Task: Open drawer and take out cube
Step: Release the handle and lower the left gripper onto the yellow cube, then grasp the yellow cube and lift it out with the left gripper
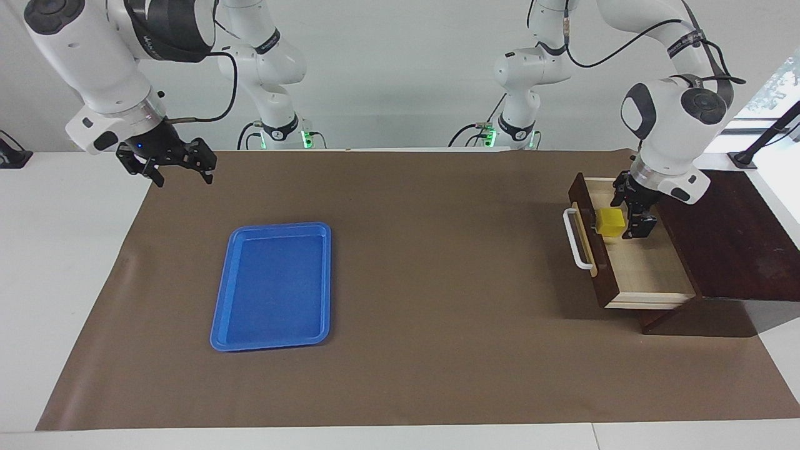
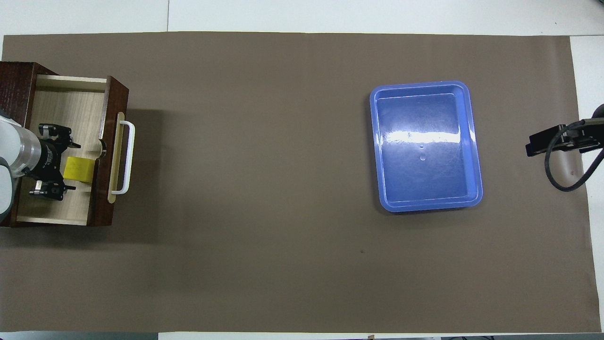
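A: Biggest first?
B: Brown-covered surface [image 1: 437,312], blue tray [image 1: 273,286] toward the right arm's end, drawer [image 1: 650,275] pulled out at the left arm's end.
A: Cube?
B: Yellow cube [image 1: 610,221] in the drawer, by its front.
A: Pincers?
B: Left pincer [image 1: 631,215] spread wide, straddling the cube, not clamped. Right pincer [image 1: 181,169] wide, waiting over the surface's edge.
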